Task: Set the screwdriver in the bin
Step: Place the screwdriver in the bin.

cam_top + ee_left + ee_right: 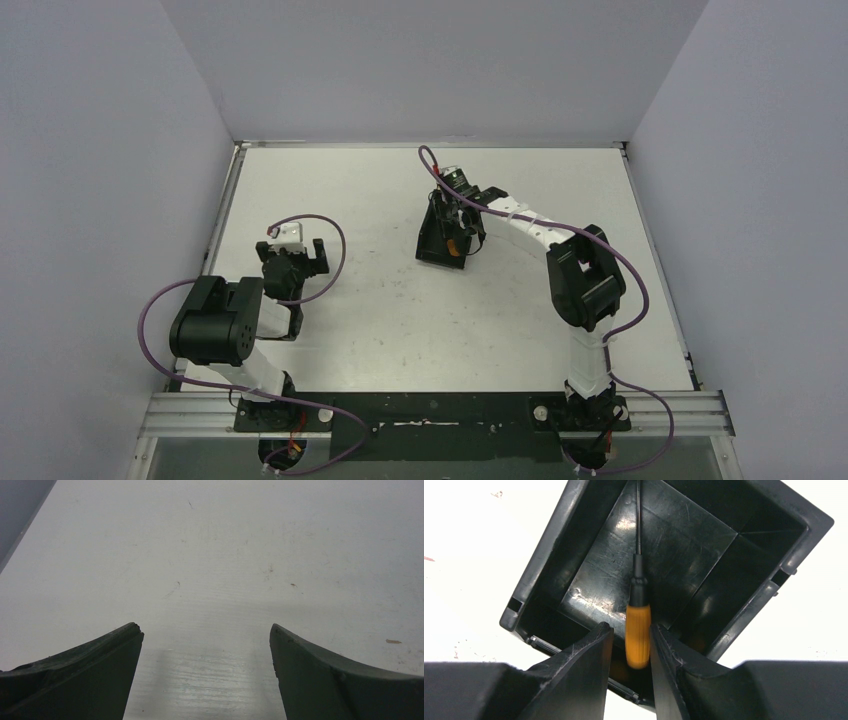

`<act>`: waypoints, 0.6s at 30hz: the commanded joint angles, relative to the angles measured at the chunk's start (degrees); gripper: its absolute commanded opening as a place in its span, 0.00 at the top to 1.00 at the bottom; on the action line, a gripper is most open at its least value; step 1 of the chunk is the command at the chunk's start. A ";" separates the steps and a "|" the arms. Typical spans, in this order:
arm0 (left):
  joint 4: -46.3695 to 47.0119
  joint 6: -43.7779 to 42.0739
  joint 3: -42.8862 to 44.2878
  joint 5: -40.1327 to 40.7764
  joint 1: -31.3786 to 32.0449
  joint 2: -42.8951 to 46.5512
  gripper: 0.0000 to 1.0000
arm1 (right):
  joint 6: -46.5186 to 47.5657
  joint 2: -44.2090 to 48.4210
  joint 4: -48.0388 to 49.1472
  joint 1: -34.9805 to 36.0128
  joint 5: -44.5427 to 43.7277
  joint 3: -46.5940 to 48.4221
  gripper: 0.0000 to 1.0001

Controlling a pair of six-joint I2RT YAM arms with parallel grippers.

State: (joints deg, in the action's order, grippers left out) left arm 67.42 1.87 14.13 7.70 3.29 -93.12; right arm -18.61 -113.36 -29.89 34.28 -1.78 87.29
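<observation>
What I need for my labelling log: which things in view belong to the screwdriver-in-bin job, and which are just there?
Job:
- screwdriver, its handle between the fingers of the right pincer
- bin, under both

Just there:
- left pincer, open above the table
- purple cables

The small orange-handled, dark-shafted screwdriver points shaft-first into the black rectangular plastic bin, which sits nearer the bench's far edge.
</observation>
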 commanded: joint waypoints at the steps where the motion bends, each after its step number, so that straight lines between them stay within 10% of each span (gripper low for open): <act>1: 2.06 -0.06 0.37 0.29 0.05 0.91 0.03 | -0.19 0.27 1.94 0.47 -1.73 1.05 0.63; 18: 2.03 -0.11 0.37 0.29 0.05 0.91 0.03 | -1.98 0.86 0.64 1.16 -3.55 5.08 0.63</act>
State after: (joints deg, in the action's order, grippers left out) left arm 67.42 1.87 14.13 7.70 3.29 -93.12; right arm -18.87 -113.36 -29.87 34.83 -2.59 88.20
